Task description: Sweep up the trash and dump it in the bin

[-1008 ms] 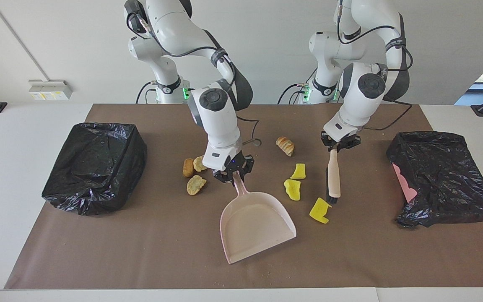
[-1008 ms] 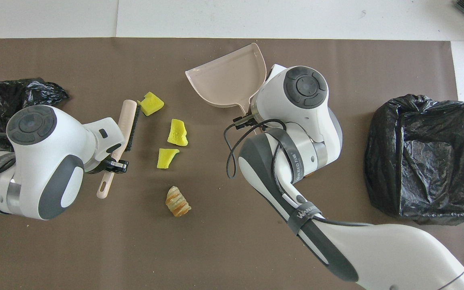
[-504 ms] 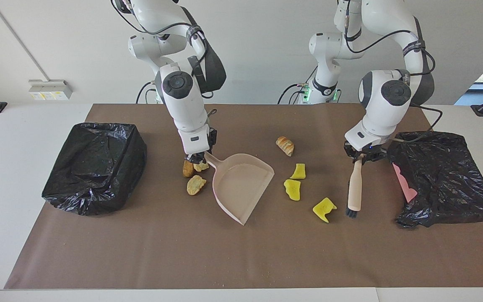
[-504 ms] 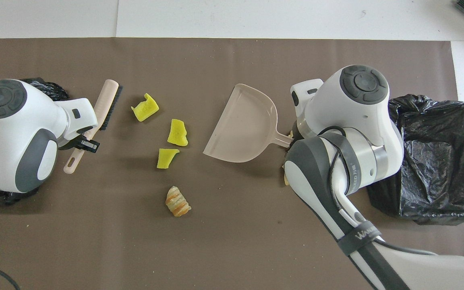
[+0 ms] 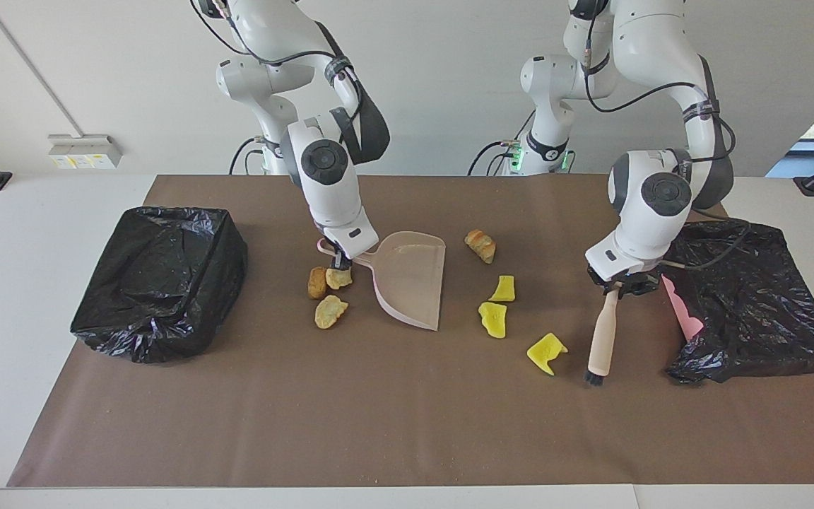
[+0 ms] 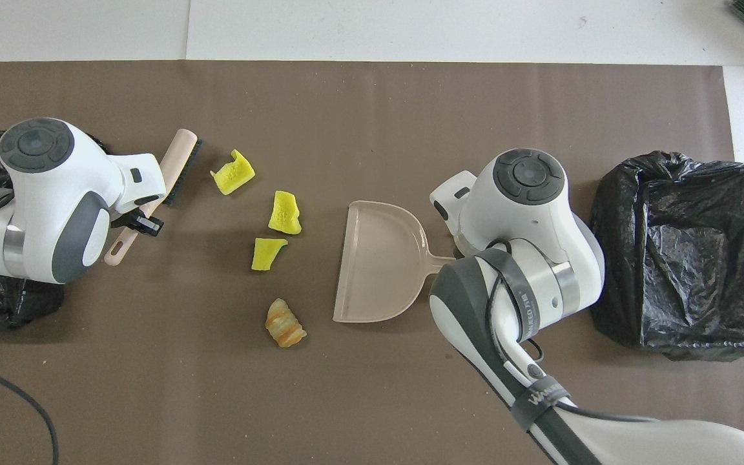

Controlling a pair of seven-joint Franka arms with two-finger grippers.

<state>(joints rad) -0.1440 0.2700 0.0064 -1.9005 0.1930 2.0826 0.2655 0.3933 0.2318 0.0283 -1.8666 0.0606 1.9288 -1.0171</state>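
The right gripper (image 5: 341, 263) is clamping the handle of the pink dustpan (image 5: 410, 284), holding it tipped so that its open mouth is facing the yellow scraps (image 5: 493, 319), which looks meant to make a catching wall for a sweep from the left arm's end of the table. The left gripper (image 5: 622, 285) is closing tightly on the handle of the hand brush (image 5: 602, 338), letting it hang bristles-down just beside the yellow piece nearest that end (image 5: 545, 353), so the stroke can probably be pushing the yellow pieces toward the pan. Three brown lumps (image 5: 327, 290) are lying beside the pan's handle on its closed side, where this sweep is not likely to be gathering them; a fourth, a ridged roll (image 5: 480, 245), is sitting nearer to the robots than the yellow pieces. Black-lined bins are standing at both ends, one (image 5: 160, 279) toward the right arm's end and one (image 5: 750, 297) toward the left arm's. In the overhead view the right arm's wrist is covering the three brown lumps and the grip itself, and the left wrist is hiding the brush's held part.
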